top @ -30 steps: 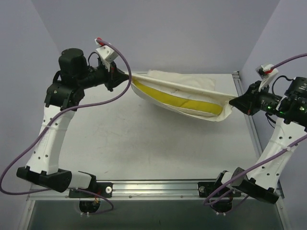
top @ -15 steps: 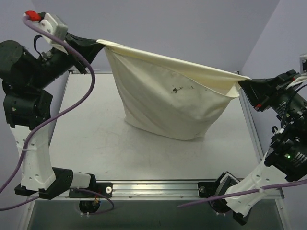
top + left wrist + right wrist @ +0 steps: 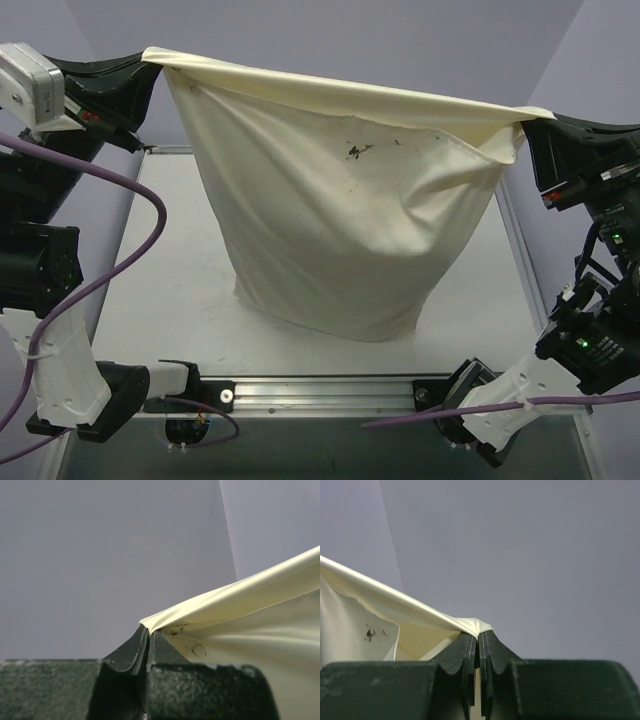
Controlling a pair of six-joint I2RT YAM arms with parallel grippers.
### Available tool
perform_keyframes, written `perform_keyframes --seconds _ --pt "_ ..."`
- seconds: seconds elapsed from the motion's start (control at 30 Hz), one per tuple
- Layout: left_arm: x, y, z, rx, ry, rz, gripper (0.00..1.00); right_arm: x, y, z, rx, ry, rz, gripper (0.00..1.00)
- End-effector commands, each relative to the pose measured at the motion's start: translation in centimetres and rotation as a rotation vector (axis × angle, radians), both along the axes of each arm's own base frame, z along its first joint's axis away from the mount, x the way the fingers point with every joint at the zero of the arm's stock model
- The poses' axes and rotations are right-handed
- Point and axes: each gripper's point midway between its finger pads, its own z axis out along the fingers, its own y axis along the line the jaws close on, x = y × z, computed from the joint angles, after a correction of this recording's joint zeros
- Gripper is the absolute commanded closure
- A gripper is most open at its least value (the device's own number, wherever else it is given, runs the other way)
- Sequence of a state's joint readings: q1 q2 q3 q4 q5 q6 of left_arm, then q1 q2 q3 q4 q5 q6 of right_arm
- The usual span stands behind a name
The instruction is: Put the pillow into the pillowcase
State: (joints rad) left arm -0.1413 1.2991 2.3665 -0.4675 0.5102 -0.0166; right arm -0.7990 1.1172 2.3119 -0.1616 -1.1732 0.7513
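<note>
The cream pillowcase (image 3: 340, 220) hangs in the air as a limp, loose cloth, its top edge stretched taut between my two grippers. My left gripper (image 3: 150, 57) is shut on its upper left corner, and the wrist view shows the cloth (image 3: 240, 610) pinched at the fingertips (image 3: 148, 630). My right gripper (image 3: 528, 118) is shut on its upper right corner, where the cloth (image 3: 395, 610) bunches over the closed tips (image 3: 479, 635). No pillow is in sight; no white cushion or yellow band shows. The cloth's bottom hangs near the table (image 3: 180, 280).
A metal rail (image 3: 320, 390) runs along the table's near edge between the two arm bases. Purple cables (image 3: 120, 270) loop from both arms. Grey walls stand behind and at both sides.
Both grippers have risen and spread apart, lifting the pillowcase higher, so that it hangs upright. The yellow band seen a second ago at its mouth is now out of sight.
</note>
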Motion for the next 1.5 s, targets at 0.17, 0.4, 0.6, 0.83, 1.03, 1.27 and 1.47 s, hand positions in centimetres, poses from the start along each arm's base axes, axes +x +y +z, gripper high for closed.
perform_keyframes --seconds 0.17,0.4,0.6,0.83,1.03,1.27,1.47 --pt "3.9 6.1 1.6 -0.14 -0.047 0.331 1.0 6.1 -8.1 3.7 0.269 -0.111 -0.033 1.0" --pt "10.9 6.1 -2.9 -0.09 0.1 0.384 1.0 12.6 -6.3 -0.8 0.273 0.081 0.028 1.0" --pt "18.5 6.3 -4.5 -0.049 0.129 0.434 1.0 20.7 -2.3 -5.9 0.181 0.229 0.033 1.0" --pt "23.7 12.3 -1.1 -0.177 -0.017 0.583 1.0 27.3 -0.9 -5.5 0.086 0.136 -0.116 1.0" --pt "17.9 19.4 5.3 -0.316 -0.279 0.629 1.0 21.5 -2.6 4.0 0.196 -0.207 -0.168 1.0" --pt "10.5 24.8 7.5 -0.356 -0.336 0.636 1.0 16.0 -1.3 5.7 0.196 -0.261 -0.071 1.0" --pt "9.5 18.6 -2.2 0.066 -0.136 0.469 1.0 19.8 3.1 -14.2 -0.032 0.289 0.093 1.0"
